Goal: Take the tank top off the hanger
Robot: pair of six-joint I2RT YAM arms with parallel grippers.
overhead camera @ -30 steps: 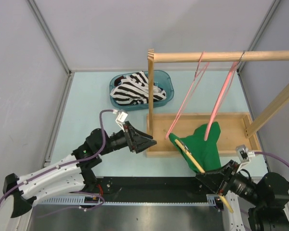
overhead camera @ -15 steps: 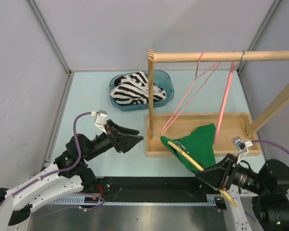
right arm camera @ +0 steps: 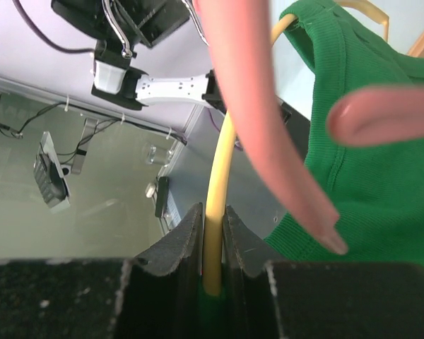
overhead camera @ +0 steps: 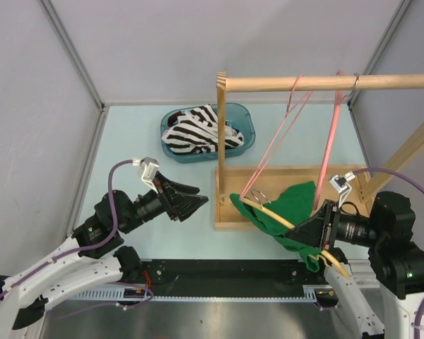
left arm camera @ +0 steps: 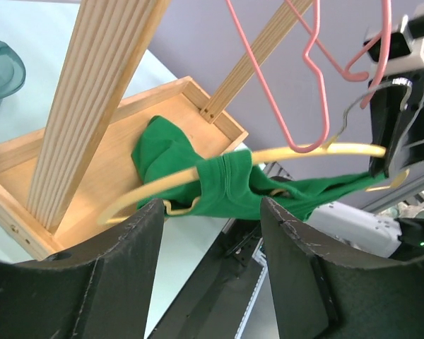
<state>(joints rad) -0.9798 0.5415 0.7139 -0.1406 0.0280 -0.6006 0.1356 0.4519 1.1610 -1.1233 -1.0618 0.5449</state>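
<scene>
Bright, even light, faint shadows; a pink hanger point(right arm camera: 268, 127) blurs close against the right wrist lens, green tank top point(right arm camera: 367, 191) sharper.

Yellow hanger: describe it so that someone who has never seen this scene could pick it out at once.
Find the wooden rail at upper right, with the wooden tray beneath. At the tray's near edge the right gripper clamps a curved hanger. Unlike the two pink hangers on the rail, it is yellow, off the rail, and carries the green tank top.

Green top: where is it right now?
Top view, right of centre: the green tank top drapes on the yellow hanger clamped in the right gripper, at the front of the wooden tray.
</scene>
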